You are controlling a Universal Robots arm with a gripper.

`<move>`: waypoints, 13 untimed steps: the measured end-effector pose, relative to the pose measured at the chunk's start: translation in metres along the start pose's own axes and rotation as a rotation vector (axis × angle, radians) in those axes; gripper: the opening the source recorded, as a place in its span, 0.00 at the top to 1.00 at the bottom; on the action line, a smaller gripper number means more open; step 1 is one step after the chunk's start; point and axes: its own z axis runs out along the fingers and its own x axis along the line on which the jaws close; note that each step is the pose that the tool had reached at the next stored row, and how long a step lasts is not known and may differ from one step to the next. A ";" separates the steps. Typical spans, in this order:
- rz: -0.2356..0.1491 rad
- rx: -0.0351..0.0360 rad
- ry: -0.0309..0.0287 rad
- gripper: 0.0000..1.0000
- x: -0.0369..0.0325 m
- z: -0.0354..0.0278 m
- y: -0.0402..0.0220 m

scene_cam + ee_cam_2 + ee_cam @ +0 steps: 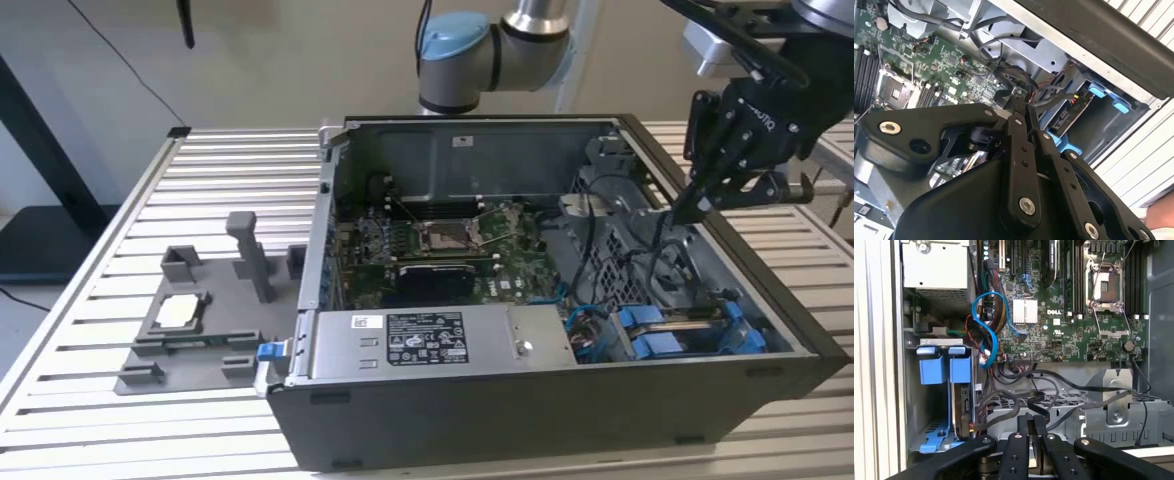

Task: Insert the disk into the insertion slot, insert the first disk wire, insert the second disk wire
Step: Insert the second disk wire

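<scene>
The insertion slot (638, 345) is a dark metal bay with blue clips (934, 369) in the near corner of the open computer case, on the exterior view's right. The disk (960, 407) sits inside it on edge, also seen in the second wrist view (1061, 121). My gripper (683, 208) hangs above the case's right side, a little behind the slot. Its fingers (1019, 440) are pressed close together on a black wire (1004, 399). That wire (1054, 101) runs from the fingertips toward the disk's end. My gripper (1025, 102) points down into the case.
A grey labelled power-supply box (427, 340) lies along the case's front, beside the slot. The motherboard (441, 245) fills the middle, with loose black cables and a blue cable (985, 310) near the slot. A grey fixture (200, 320) stands on the slatted table at the exterior view's left.
</scene>
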 end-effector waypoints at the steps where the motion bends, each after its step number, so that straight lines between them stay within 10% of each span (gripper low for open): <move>1: 0.000 0.0000 0.0000 0.84 -0.0011 0.0003 0.0020; 6: -0.001 0.0000 0.0049 0.84 -0.0018 0.0006 0.0075; 13: -0.001 -0.0060 0.0485 0.84 0.0040 0.0009 0.0075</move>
